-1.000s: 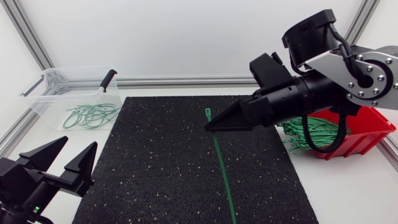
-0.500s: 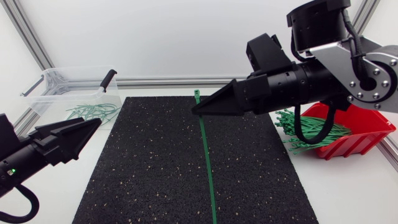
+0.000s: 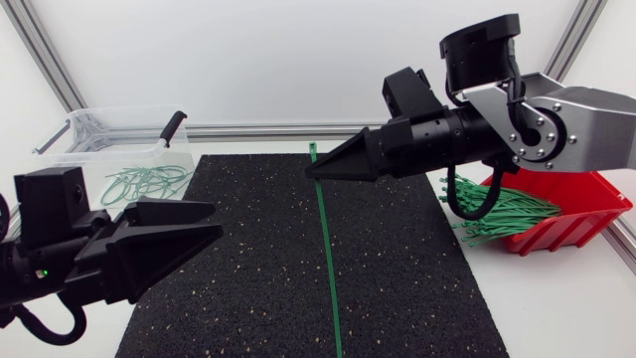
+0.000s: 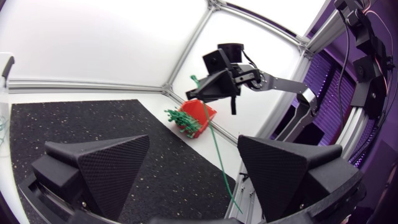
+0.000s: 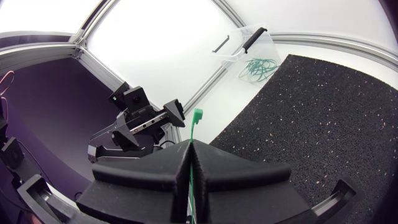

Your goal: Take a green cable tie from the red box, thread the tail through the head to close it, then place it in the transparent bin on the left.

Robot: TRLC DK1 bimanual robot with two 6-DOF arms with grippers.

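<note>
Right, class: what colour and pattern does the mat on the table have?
The mat is black with small pale speckles; the head view shows it best.

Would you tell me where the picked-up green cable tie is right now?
In the head view, the right gripper pinches the green cable tie just below its head, and it hangs over the middle of the black mat.
</note>
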